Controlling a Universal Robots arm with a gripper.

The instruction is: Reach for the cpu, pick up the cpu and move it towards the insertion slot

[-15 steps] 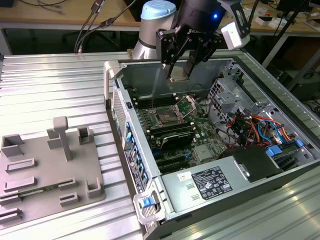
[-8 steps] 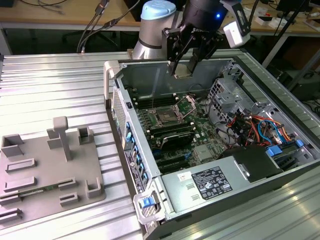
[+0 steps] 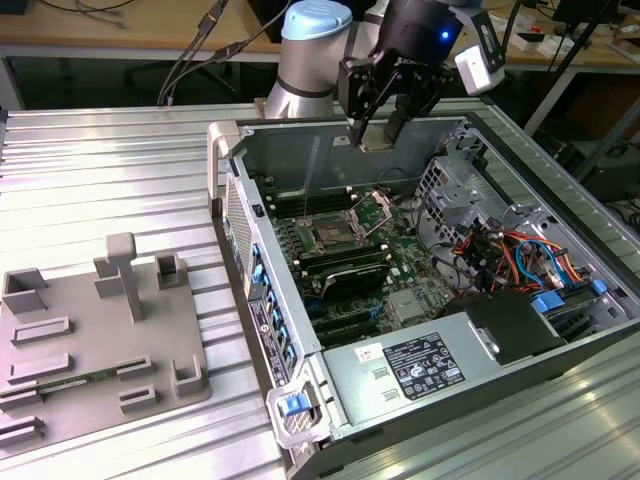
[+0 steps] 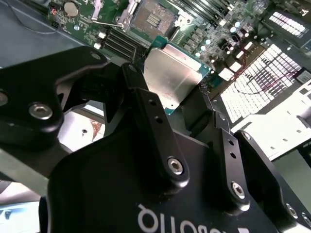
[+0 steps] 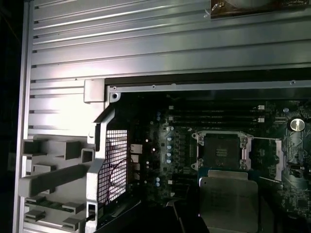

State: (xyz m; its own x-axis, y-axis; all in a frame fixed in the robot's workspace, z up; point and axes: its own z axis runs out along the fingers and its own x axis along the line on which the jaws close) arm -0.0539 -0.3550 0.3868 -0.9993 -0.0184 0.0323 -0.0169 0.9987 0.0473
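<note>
My gripper (image 3: 378, 135) hangs over the far part of the open computer case and is shut on the cpu (image 3: 376, 140), a flat silvery square chip. In the second wrist view the cpu (image 4: 172, 77) sits clamped between the two black fingers (image 4: 146, 104), tilted, with its metal top showing. The insertion slot (image 3: 330, 237) lies below on the motherboard, a silver-framed square socket with a dark centre. In both wrist views the slot (image 4: 150, 17) (image 5: 221, 150) is just beyond the edge of the held cpu (image 5: 228, 201), and the chip is still above it, apart from it.
A grey plastic tray (image 3: 100, 340) with raised blocks lies on the ribbed metal table at the exterior view's left. Inside the case, long black memory slots (image 3: 345, 268), a drive cage (image 3: 470, 195), coloured cables (image 3: 510, 255) and the case wall (image 3: 250, 270) surround the socket.
</note>
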